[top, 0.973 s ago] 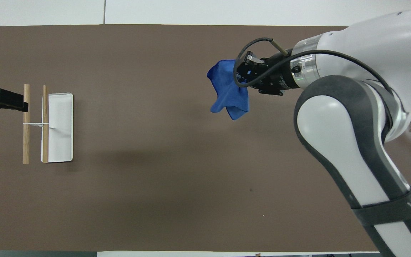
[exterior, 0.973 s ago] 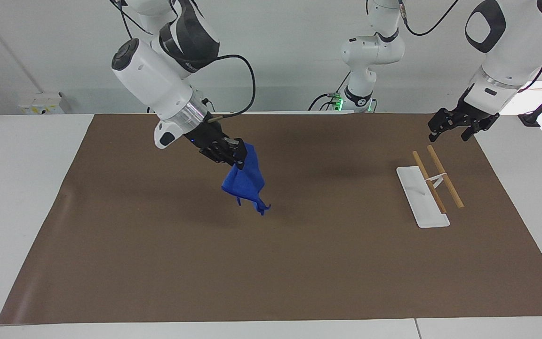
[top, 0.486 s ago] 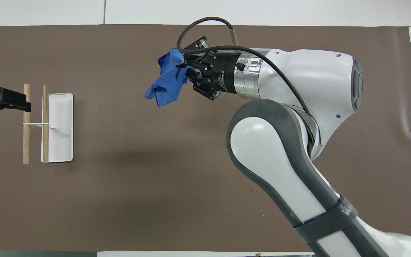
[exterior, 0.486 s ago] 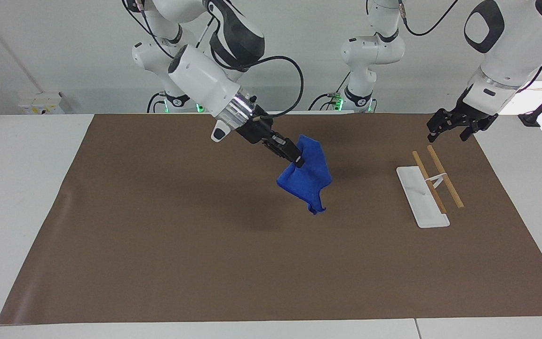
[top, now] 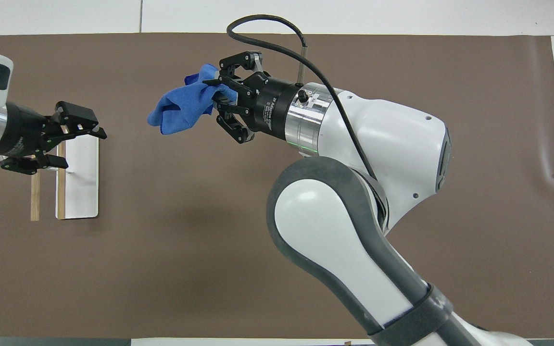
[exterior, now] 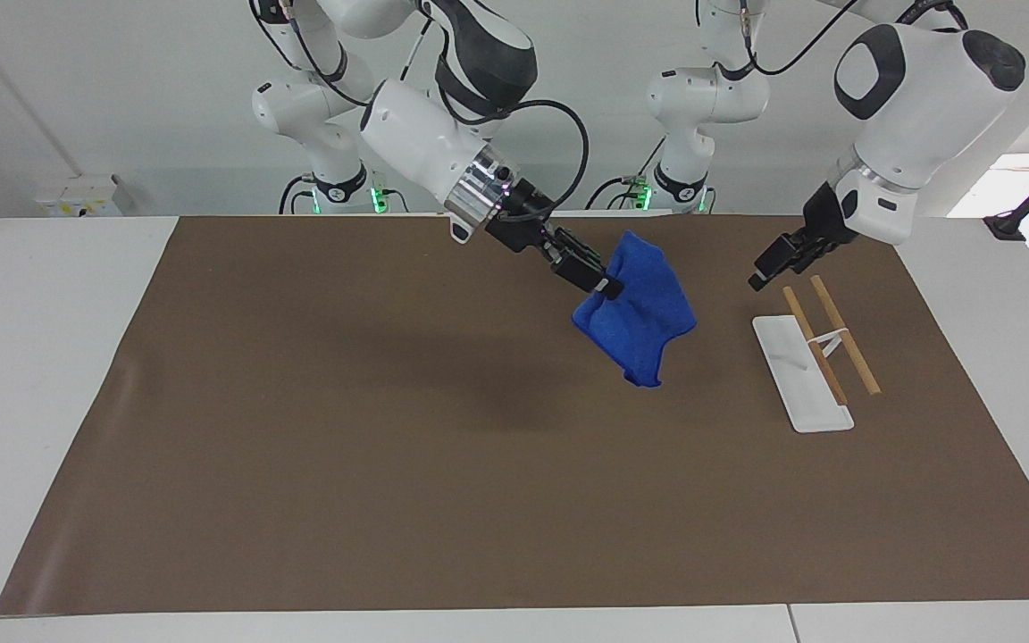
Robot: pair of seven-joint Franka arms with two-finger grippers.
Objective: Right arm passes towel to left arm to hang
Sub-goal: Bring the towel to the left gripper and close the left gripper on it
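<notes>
1. On the desk (exterior: 50,375), a brown mat (exterior: 389,464).
2. Right claw (exterior: 606,288), aloft mid-mat, clamps the towel (exterior: 638,317).
3. Rack (exterior: 814,357) at towel's three o'clock, facing view.
4. Left claw (exterior: 757,279) wide, empty, above rack.

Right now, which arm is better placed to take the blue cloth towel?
The left. Its open left gripper hangs over the wooden-barred white rack, empty and pointed at the blue cloth towel, which the right gripper holds shut, aloft beside it.
</notes>
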